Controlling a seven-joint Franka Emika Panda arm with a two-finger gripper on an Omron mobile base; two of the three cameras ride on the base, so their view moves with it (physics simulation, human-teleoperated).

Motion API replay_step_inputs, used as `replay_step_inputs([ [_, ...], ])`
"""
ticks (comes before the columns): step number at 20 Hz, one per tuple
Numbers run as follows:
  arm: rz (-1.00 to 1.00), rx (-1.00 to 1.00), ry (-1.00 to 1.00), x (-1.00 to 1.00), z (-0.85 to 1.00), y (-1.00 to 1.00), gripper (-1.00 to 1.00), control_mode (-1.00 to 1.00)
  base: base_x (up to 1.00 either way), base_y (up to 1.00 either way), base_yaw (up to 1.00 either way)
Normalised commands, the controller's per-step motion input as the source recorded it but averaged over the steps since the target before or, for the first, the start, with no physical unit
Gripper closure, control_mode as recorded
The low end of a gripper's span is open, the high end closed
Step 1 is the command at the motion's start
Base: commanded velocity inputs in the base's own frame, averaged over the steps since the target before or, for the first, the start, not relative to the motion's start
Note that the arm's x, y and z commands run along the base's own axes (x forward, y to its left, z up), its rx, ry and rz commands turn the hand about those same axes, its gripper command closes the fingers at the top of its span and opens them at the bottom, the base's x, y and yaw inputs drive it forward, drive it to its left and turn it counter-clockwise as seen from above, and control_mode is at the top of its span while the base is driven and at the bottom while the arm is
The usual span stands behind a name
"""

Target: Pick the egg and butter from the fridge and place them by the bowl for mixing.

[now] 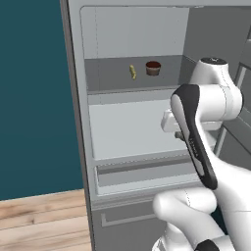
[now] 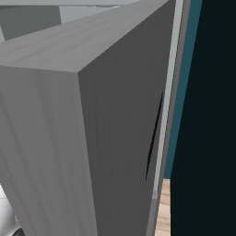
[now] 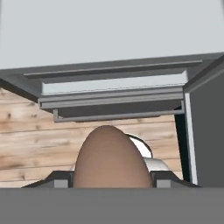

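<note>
Got the small brown oval egg (image 3: 109, 157) clamped in my gripper (image 3: 109, 181) inside the tall grey fridge (image 1: 81, 147) — next it goes out to the bowl, gently.

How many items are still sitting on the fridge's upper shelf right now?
2: the butter at the shelf's middle, and a brown cup just right of it. The arm blocks the shelf's far right, so something could be hidden.

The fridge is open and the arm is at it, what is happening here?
The robot arm is at the open fridge. In the hand view the egg sits between the jaws, which are closed on it. The butter lies on the upper shelf beside a brown cup, not yet taken.
</note>
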Motion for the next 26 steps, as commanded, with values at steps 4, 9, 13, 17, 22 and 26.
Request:
replay_step_inputs([
  [4, 0.02, -0.01, 0.0, -0.26, 0.0, -0.03, 1.0, -1.0, 0.0, 0.0, 0.0],
  [9, 0.03, 0.0, 0.0, -0.43, 0.0, -0.31, 1.0, -1.0, 0.0, 0.0, 0.0],
  [13, 0.02, 0.0, 0.03, -0.09, 0.01, -0.05, 1.0, -1.0, 0.0, 0.0, 0.0],
  [17, 0.01, -0.03, 0.07, -0.01, 0.0, 0.05, 1.0, -1.0, 0.0, 0.0, 0.0],
  [22, 0.0, -0.01, 0.09, 0.0, 0.0, 0.03, 1.0, -1.0, 0.0, 0.0, 0.0],
  [26, 0.01, 0.0, 0.04, 0.0, 0.0, 0.0, 1.0, 1.0, -0.23, 0.01, 0.01],
])
